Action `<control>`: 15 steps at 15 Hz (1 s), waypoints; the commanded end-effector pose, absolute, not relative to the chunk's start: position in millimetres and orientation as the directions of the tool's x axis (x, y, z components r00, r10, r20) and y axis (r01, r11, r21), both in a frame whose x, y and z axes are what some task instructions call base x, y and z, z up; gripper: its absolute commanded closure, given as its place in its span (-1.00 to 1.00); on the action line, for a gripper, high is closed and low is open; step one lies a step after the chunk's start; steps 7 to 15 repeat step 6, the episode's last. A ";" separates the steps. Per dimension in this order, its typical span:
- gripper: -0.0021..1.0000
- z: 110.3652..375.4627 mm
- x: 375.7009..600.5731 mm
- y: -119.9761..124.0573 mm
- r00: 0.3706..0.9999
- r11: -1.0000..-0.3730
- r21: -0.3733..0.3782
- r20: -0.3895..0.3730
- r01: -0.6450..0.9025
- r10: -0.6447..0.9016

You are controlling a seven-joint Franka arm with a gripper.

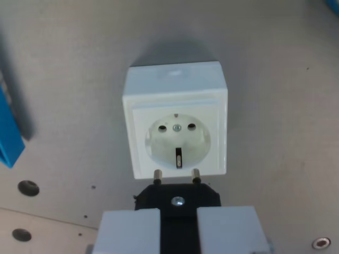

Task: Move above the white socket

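Note:
The white socket (176,123) is a square box standing on the grey board, in the middle of the wrist view. Its round recess faces the camera, with two pin holes, a centre screw and a dark earth clip. My gripper (178,222) is at the bottom centre, its two white fingers (130,232) shut on a black plug (177,198). The plug's two metal pins (157,174) point at the socket and overlap its lower edge, just below the recess.
A blue object (8,135) stands at the wrist view's left edge. The grey board (275,159) has round holes (28,188) at lower left and a bolt (320,243) at lower right. Another blue bit shows at the top right corner.

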State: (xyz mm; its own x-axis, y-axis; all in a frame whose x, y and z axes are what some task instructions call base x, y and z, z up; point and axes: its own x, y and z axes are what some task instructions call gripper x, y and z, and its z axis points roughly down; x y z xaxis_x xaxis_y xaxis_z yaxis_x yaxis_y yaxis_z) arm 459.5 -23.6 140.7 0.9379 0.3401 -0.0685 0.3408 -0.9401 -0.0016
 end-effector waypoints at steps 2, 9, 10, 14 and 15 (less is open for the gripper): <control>1.00 120.3 452.2 -30.2 0.919 -0.919 0.055 0.021 0.391 0.393; 1.00 109.8 448.3 -30.9 0.920 -0.919 0.057 0.024 0.389 0.391; 1.00 109.8 448.3 -30.9 0.920 -0.919 0.057 0.024 0.389 0.391; 1.00 109.8 448.3 -30.9 0.920 -0.919 0.057 0.024 0.389 0.391; 1.00 109.8 448.3 -30.9 0.920 -0.919 0.057 0.024 0.389 0.391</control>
